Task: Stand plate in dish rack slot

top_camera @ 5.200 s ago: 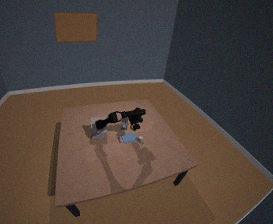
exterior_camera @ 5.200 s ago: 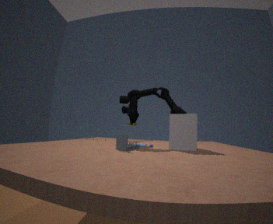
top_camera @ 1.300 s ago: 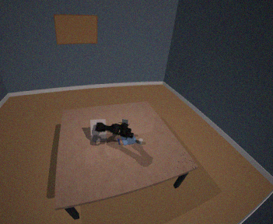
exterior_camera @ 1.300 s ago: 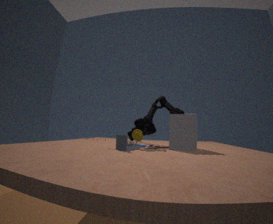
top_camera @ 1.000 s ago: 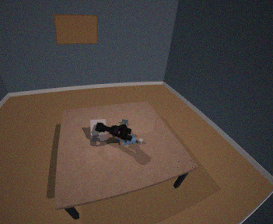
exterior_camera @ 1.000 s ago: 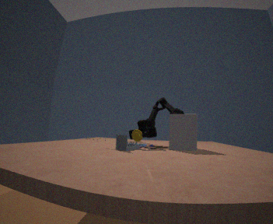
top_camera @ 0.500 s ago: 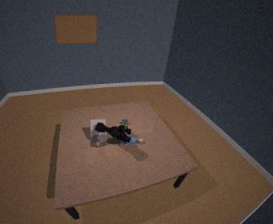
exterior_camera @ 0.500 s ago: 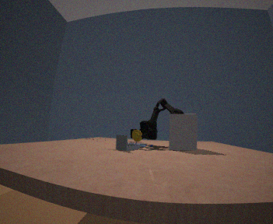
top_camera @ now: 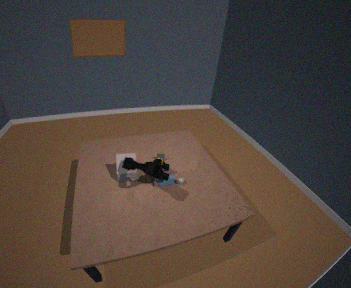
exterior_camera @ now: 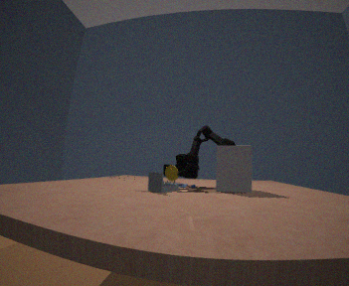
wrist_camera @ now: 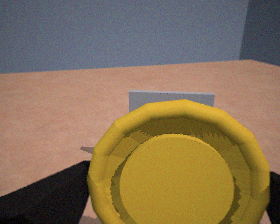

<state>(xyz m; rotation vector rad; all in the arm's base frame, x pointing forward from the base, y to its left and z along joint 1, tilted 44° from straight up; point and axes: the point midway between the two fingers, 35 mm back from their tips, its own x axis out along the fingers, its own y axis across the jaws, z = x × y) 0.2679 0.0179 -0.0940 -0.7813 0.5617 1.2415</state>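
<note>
The yellow plate (wrist_camera: 177, 182) (exterior_camera: 171, 173) is upright, its round face turned to the wrist camera. Only a sliver of it shows in the top view. My gripper (wrist_camera: 174, 175) is shut on the plate, with one black finger at each side edge. The plate hangs low over the pale dish rack (exterior_camera: 170, 188) (wrist_camera: 171, 99), beside the grey upright panel (exterior_camera: 155, 182), which rises behind it in the wrist view. The plate hides the rack's rails and slots in the wrist view. I cannot tell whether its lower edge touches the rack or is between the rails.
A flat blue thing (top_camera: 166, 181) lies on the table (top_camera: 133, 220) close to the gripper, with a small white object (top_camera: 181, 181) at its right end. A tall pale block (exterior_camera: 234, 169) stands at the arm's base.
</note>
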